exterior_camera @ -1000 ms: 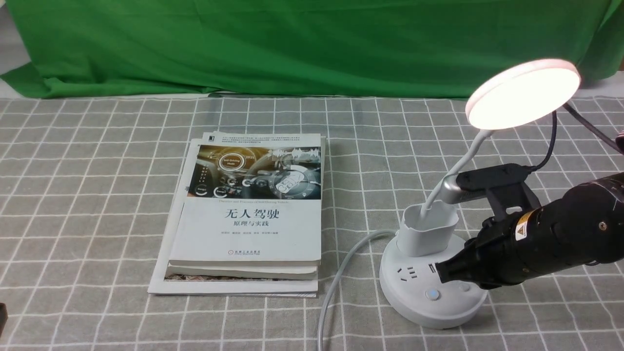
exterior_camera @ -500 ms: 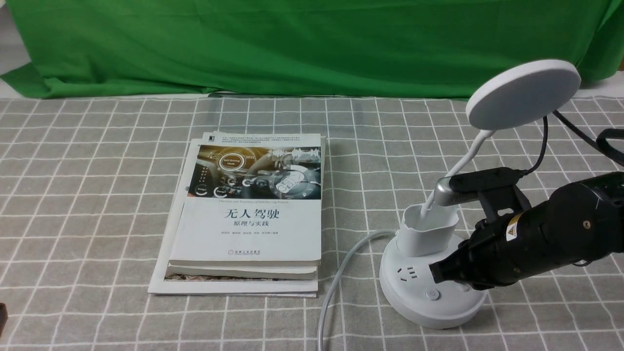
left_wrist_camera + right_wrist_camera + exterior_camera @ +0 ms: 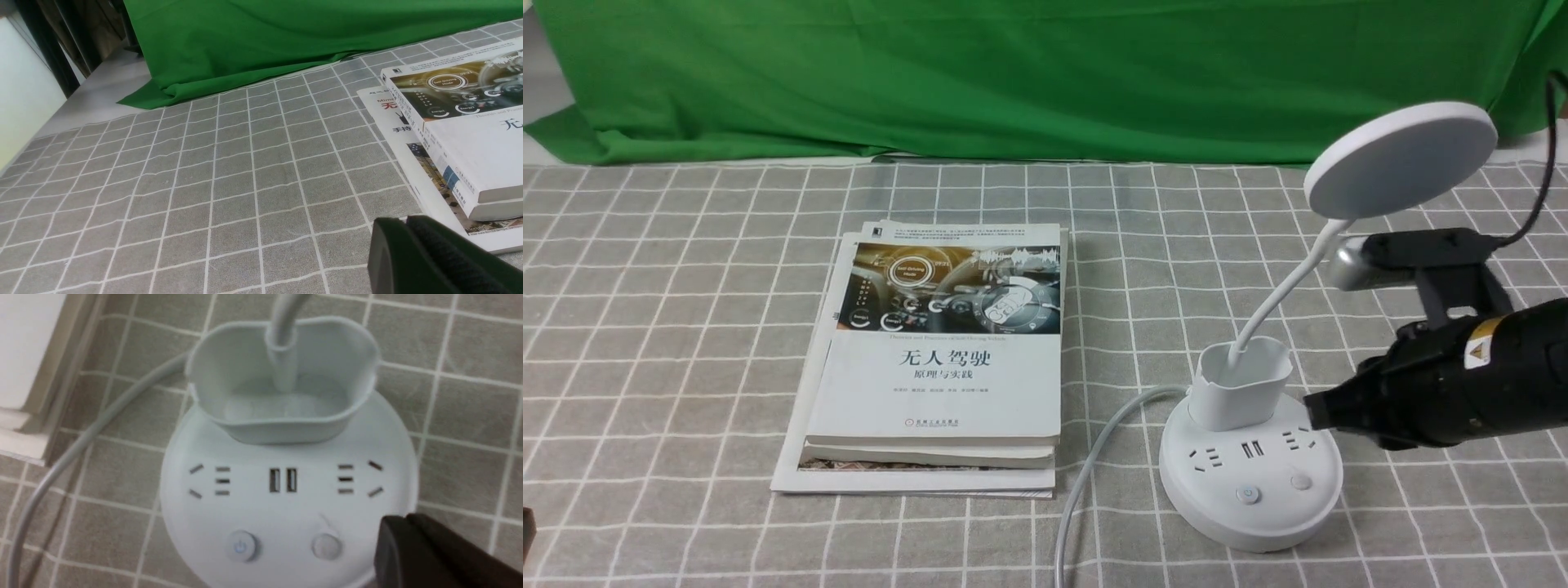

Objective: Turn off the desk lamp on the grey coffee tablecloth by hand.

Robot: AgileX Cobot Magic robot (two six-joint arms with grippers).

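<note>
Nearest to us, the left claw [image 3: 408, 249] hangs well above the grey coffee tablecloth [image 3: 686, 327], a woven cloth gridded with thin white lines, its ribbed black fingers pressed together on nothing. At the near right stands the desk lamp [image 3: 1241, 392], smooth white plastic. Its round base [image 3: 1250, 498] turns two buttons [image 3: 1246, 493] and its sockets toward us, and a pale cord [image 3: 1086, 465] trails off its left side. The right claw [image 3: 1319, 410], tapered, black and clenched empty, points toward our left at the base's right edge, clear of both buttons. From the pen cup the thin neck [image 3: 1282, 294] runs upward, bending right to the flat disc head [image 3: 1401, 159], tilted and unlit. Stacked glossy books [image 3: 947, 359] lie left of it, with a rumpled green cloth [image 3: 1013, 73] farthest back.
</note>
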